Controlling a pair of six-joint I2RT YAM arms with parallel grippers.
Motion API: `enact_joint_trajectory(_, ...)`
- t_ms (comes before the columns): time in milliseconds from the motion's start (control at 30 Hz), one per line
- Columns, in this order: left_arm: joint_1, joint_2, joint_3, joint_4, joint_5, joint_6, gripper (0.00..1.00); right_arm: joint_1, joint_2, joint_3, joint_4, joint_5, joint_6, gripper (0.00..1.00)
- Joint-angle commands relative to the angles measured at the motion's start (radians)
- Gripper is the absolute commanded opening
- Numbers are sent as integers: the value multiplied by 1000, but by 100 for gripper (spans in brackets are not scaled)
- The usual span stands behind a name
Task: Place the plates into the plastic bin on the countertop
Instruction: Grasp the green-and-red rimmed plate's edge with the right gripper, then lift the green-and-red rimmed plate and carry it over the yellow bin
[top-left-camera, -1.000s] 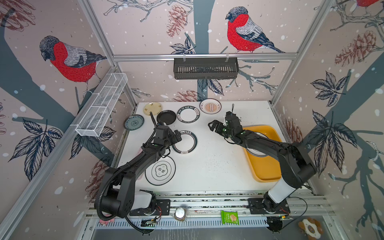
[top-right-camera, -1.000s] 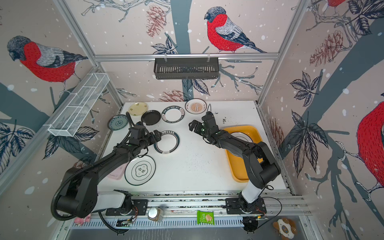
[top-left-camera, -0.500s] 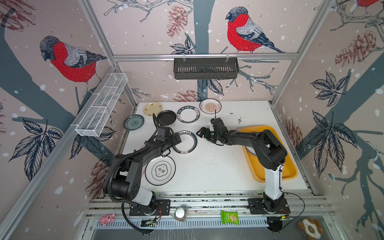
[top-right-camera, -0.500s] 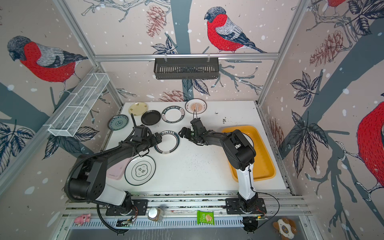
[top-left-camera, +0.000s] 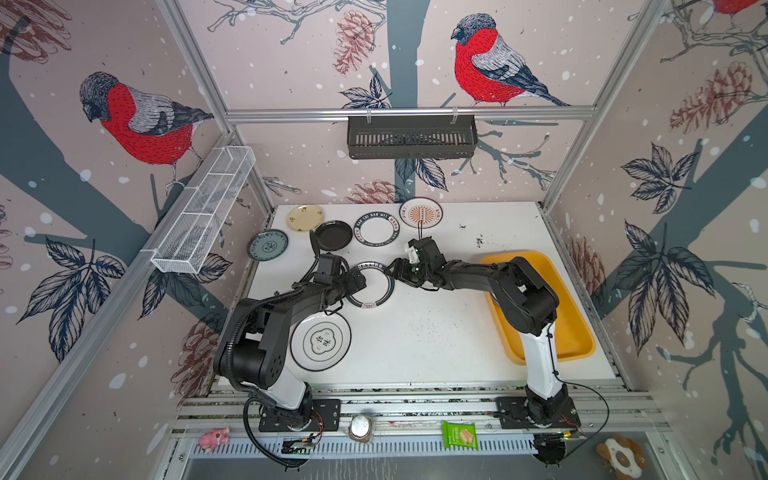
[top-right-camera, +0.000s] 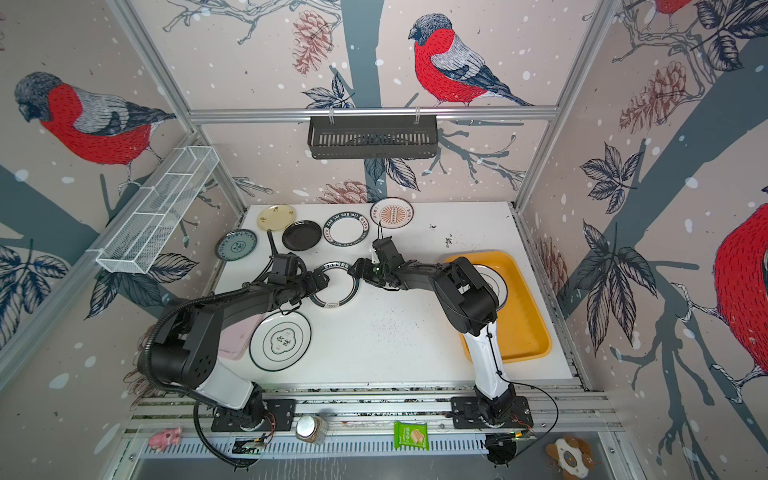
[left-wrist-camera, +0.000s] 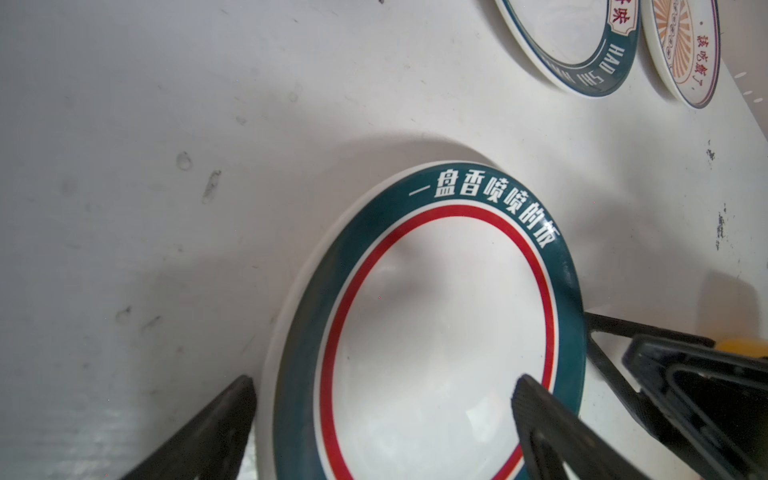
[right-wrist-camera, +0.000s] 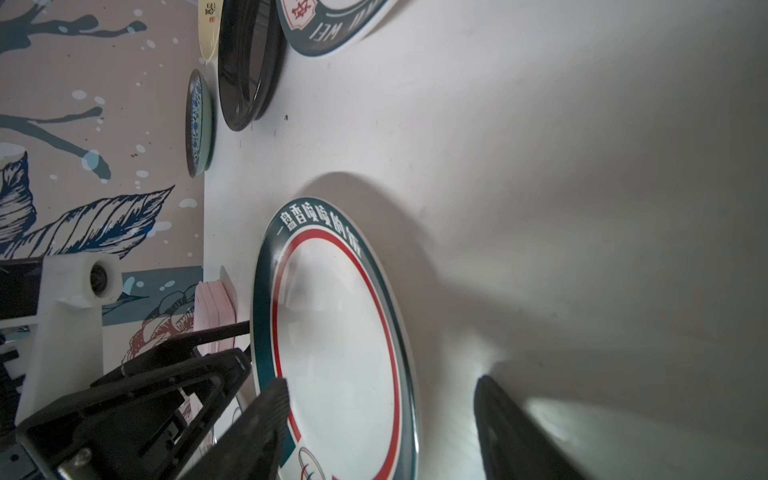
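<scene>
Your green-rimmed plate (top-left-camera: 371, 286) lies flat at centre frame on the countertop (top-left-camera: 436, 345), with a gripper at each side of it. The left gripper (left-wrist-camera: 384, 382) has its fingers spread wide astride the plate's left rim, one over the white well and one over bare top. The right gripper (right-wrist-camera: 380, 384) straddles the right rim the same way, with its fingers apart and not visibly pinching.

Above the plate in both top views runs a row: blue-grey plate (top-left-camera: 268, 245), cream plate (top-left-camera: 305, 217), black plate (top-left-camera: 333, 235), lettered plate (top-left-camera: 377, 227) and sunburst plate (top-left-camera: 420, 214). The black and lettered ones are nearest. The emblem plate (top-left-camera: 320, 340) lies lower left, partly under the left arm. A pink slab (top-right-camera: 237, 337) beneath that arm is mostly hidden.

The bin (top-left-camera: 577, 332) sits at the right edge. The right arm covers its upper half, and a plate inside (top-right-camera: 494, 278) shows only in part. Bare top lies open between your plate and the bin.
</scene>
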Motion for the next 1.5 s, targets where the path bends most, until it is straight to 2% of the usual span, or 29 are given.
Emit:
enact_joint_trajectory(0,1,6,-4,48,38,-9,97,8,16,21,-103,-16,-31,65)
enact_joint_trajectory(200,0,16,-3,71,68,-16,96,15,48,67,-168,-20,-59,41)
enact_joint_trajectory(633,0,3,-4,75,68,-12,96,14,31,89,-239,27,-87,3)
enact_joint_trajectory(833,0,-23,15,29,35,10,97,-7,-31,62,-226,47,-90,2)
enact_joint_trajectory(1067,1,-112,12,51,59,23,97,-61,-150,2,-212,69,-105,2)
enact_joint_trajectory(1233,-8,-155,31,99,167,54,97,-110,-264,-70,-196,91,-110,2)
enact_joint_trajectory(1333,-50,-156,63,115,219,88,97,-145,-340,-122,-183,106,-106,1)
enact_joint_trajectory(1467,-157,-139,131,113,242,193,97,-193,-445,-193,-171,128,-99,1)
